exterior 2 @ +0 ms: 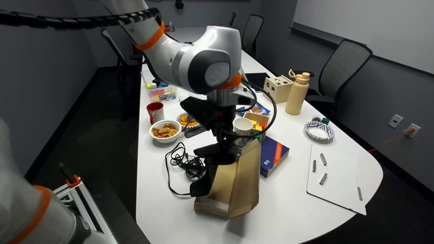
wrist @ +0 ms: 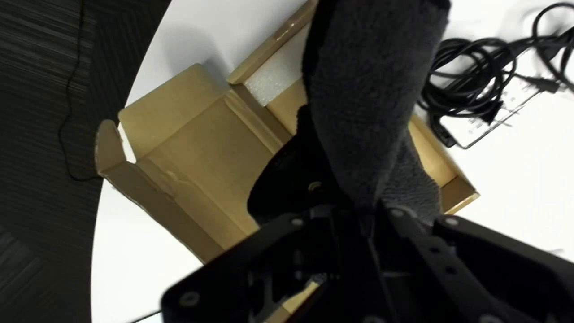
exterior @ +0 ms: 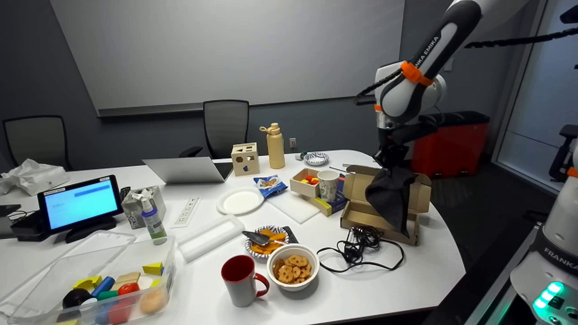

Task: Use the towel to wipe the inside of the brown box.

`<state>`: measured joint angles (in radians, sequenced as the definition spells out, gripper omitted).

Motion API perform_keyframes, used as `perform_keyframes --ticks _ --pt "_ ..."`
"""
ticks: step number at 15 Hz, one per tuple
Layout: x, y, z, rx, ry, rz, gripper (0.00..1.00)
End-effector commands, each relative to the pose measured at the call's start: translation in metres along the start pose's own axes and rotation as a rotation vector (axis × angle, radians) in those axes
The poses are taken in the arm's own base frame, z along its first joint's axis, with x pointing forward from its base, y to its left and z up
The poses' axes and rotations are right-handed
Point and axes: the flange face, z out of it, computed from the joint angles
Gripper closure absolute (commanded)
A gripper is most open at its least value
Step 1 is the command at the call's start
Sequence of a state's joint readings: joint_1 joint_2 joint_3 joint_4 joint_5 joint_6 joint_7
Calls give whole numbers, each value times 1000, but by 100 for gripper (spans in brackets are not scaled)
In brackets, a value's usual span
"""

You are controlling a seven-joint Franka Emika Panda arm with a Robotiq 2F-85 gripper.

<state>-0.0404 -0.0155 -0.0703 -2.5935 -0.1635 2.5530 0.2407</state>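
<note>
Tool (wrist: 367,214) was clamped on the towel (wrist: 372,98), a narrow bunched grip, rest hanging loose above the box (exterior: 359,210), which sat at the right end of the worktop (exterior: 426,275) in an exterior view. Lid (exterior: 356,187) stood up on the far side; cable (exterior: 352,252) lay just outside the near wall. Couldn't tell if the towel touched the floor of the box. My read: wiping was the step, contact unconfirmed. Part of the towel seemed to overhang the near wall, so the good move was a small shift toward the lid, then down until the loose end bunched inside. Then lengthwise strokes, light pressure: cardboard looked light and would likely slide if pushed hard. A low-hanging end risked snagging the cable.
</note>
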Motion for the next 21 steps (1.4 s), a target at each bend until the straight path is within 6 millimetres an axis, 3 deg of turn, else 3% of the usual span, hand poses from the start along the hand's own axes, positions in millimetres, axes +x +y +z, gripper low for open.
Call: perform_keyframes --ticks 1,5,9,13,17,21 --pt "4 23 30 11 88 66 98" --pt "11 20 79 46 61 59 98" --pt "4 6 130 151 -98 71 98" --pt "2 17 168 123 -209 95 98" --pt "21 31 182 67 -166 103 98" --pt "50 23 176 97 -65 56 98"
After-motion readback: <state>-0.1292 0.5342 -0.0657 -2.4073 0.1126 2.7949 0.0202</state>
